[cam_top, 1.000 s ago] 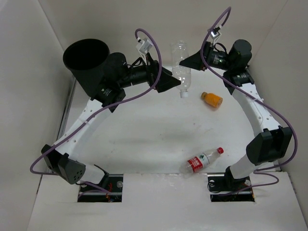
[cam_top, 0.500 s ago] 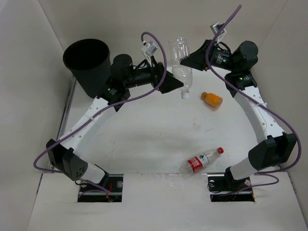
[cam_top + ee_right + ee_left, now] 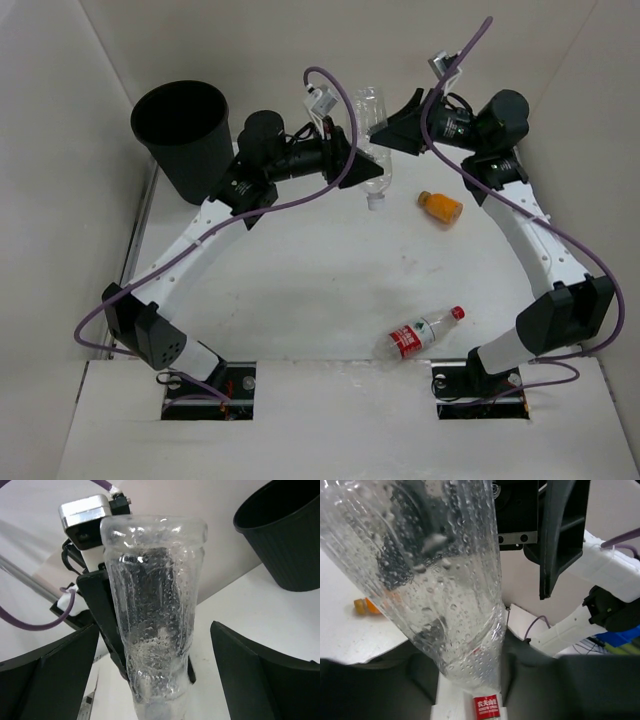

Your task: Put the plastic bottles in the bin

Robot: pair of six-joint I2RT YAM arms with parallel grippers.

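The clear unlabelled bottle (image 3: pixel 368 105) hangs above the far side of the table, cap down, with my left gripper (image 3: pixel 365 172) shut on its lower body. In the left wrist view the bottle (image 3: pixel 435 580) fills the frame between my left gripper (image 3: pixel 467 680) fingers. My right gripper (image 3: pixel 385 125) is open around the bottle's upper part; in its own view the bottle (image 3: pixel 155 610) stands free between the wide-spread right gripper (image 3: pixel 155 675) fingers. The black bin (image 3: pixel 185 125) stands at the far left. An orange bottle (image 3: pixel 440 206) and a red-labelled bottle (image 3: pixel 420 333) lie on the table.
White walls close the table in at the back and on both sides. The bin (image 3: pixel 285 530) shows at the upper right of the right wrist view. Purple cables loop off both wrists. The orange bottle (image 3: pixel 367 606) lies to the right of the held bottle.
My left gripper moved right onto the clear bottle and shut on it. My right gripper, which held the bottle before, has opened.
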